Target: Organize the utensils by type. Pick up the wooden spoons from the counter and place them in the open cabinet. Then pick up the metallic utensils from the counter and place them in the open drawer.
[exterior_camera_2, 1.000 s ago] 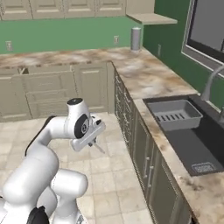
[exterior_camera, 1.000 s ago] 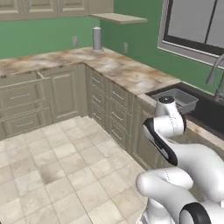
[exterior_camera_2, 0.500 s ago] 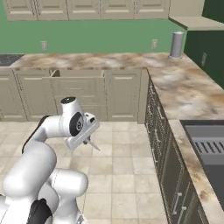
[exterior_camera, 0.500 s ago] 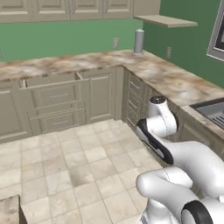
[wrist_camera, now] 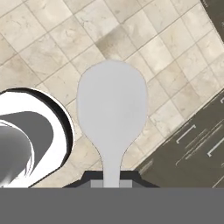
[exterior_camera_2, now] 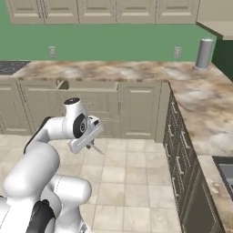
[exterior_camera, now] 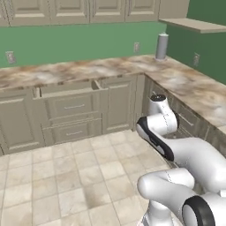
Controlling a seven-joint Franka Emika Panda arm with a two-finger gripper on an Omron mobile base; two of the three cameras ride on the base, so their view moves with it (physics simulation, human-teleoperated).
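Observation:
My gripper is shut on the handle of an all-grey metal spoon, one of the metallic utensils, whose oval bowl hangs over the tiled floor. In the right base view the gripper is held low in front of the arm, with the spoon poking down and to the right. The open drawer juts a little from the beige lower cabinets under the marbled counter, well beyond the gripper. The wooden spoons and the cabinet are out of view.
A grey cylinder stands at the counter's corner. A second counter run with drawer fronts lines the right side. A bare wall shelf hangs above it. Tiled floor lies open ahead.
The whole picture has shifted as the base turned: the sink has mostly gone out of view, and the counter run with the open drawer now lies ahead. The gripper still holds the spoon.

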